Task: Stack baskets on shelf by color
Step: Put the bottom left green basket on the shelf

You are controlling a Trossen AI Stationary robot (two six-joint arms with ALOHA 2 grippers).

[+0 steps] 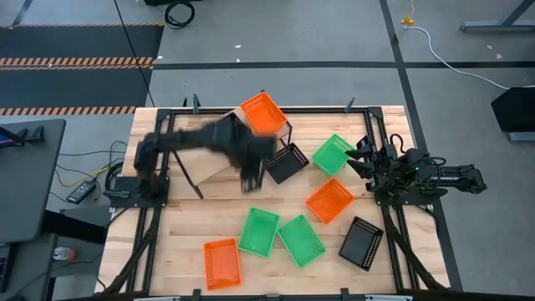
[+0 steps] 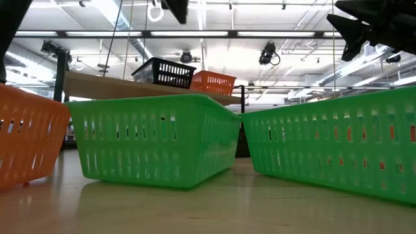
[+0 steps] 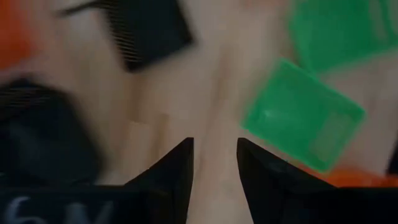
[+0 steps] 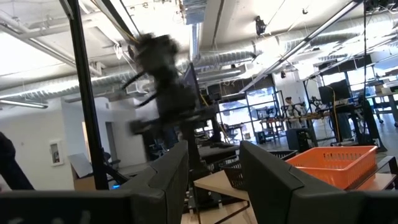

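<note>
The shelf (image 1: 209,164) stands at the table's far left. An orange basket (image 1: 263,113) sits on its right end, and the low view shows a black basket (image 2: 162,71) beside that orange basket (image 2: 211,82). My arm hides the black one from above. The other baskets rest on the tabletop: a black one (image 1: 286,163) by the shelf, a green one (image 1: 333,155), an orange one (image 1: 328,201), two green ones (image 1: 257,230) (image 1: 301,240), an orange one (image 1: 221,263) and a black one (image 1: 361,242). My left gripper (image 1: 249,180) (image 3: 214,162) is open, empty and blurred above bare wood. My right gripper (image 1: 355,157) (image 4: 214,174) hangs open at the right.
The table's black frame rails (image 1: 393,217) run along both sides. Bare wood lies between the shelf and the near green baskets (image 2: 156,140). The right arm's body (image 1: 418,176) sits over the right edge. Beyond the table lies floor with cables (image 1: 430,42).
</note>
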